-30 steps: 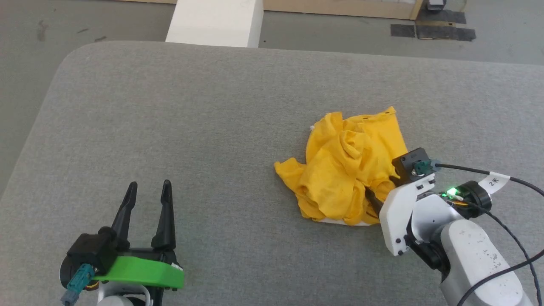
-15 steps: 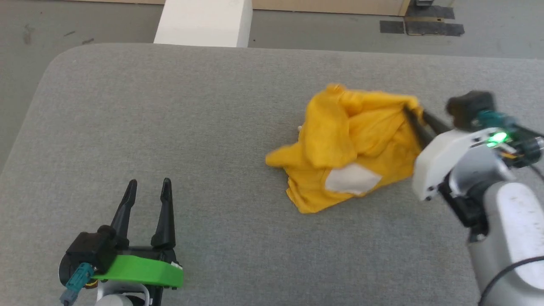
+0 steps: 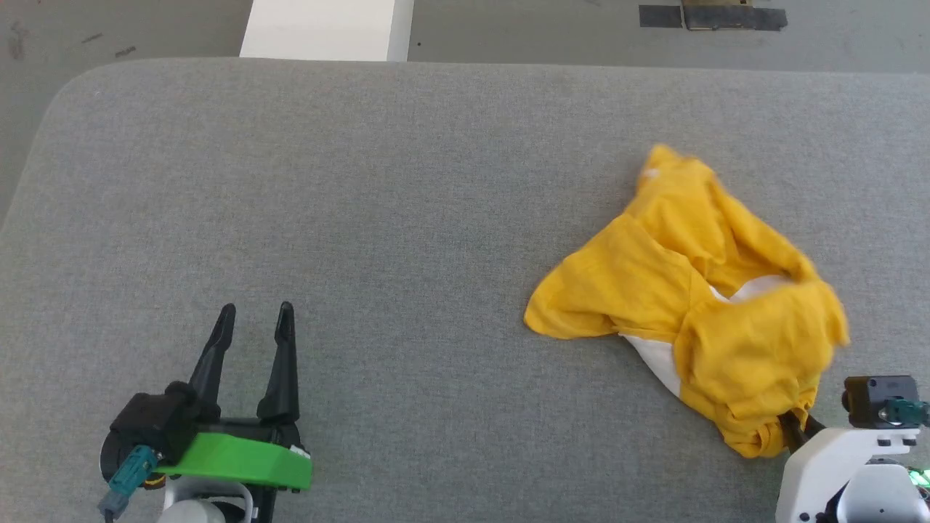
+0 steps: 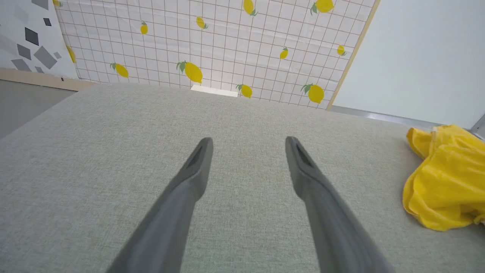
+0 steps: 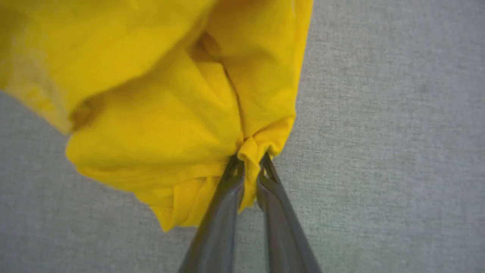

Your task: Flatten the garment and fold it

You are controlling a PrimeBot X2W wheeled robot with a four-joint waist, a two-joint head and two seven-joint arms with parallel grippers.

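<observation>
Grey table [image 3: 363, 181], lemon-print wall [image 4: 227, 38]

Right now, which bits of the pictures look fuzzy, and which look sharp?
Head view: the yellow shirt smears at its right edge, while the left pincer looks crisp. Right wrist view: its folds nearest the lens are soft, sharper where the right pincer pinches it. Left wrist view: the fingers blur toward the bottom edge; the lemon wall is clear.
</observation>
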